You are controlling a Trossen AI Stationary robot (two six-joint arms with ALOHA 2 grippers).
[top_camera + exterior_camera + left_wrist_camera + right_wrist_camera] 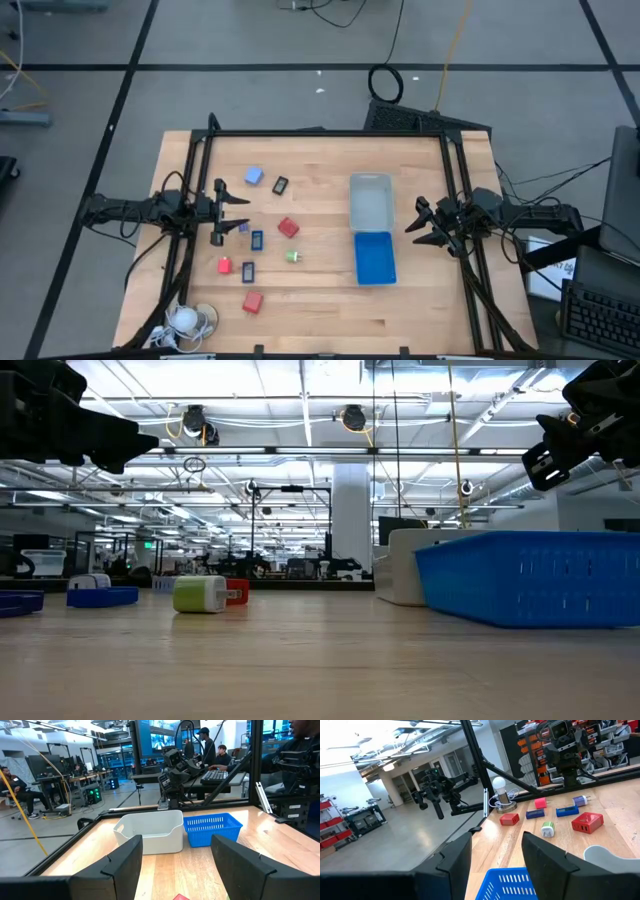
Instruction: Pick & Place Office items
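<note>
Small office items lie scattered on the wooden table's left half in the high view: a light-blue cube (253,176), a dark piece (280,185), red blocks (288,228) (252,301) (224,265), dark blue-and-black pieces (257,240) (248,271) and a green bit (293,256). My left gripper (236,212) hovers open at the table's left side, beside the items, touching nothing. My right gripper (418,225) hovers open at the right side, just right of the trays. In the low view the green bit (199,594) rests on the tabletop.
A white tray (371,202) and a blue tray (375,257) sit end to end right of centre. A white round coiled-cord thing (186,320) lies at the near left corner. A black frame (330,133) borders the table. People sit at desks beyond it.
</note>
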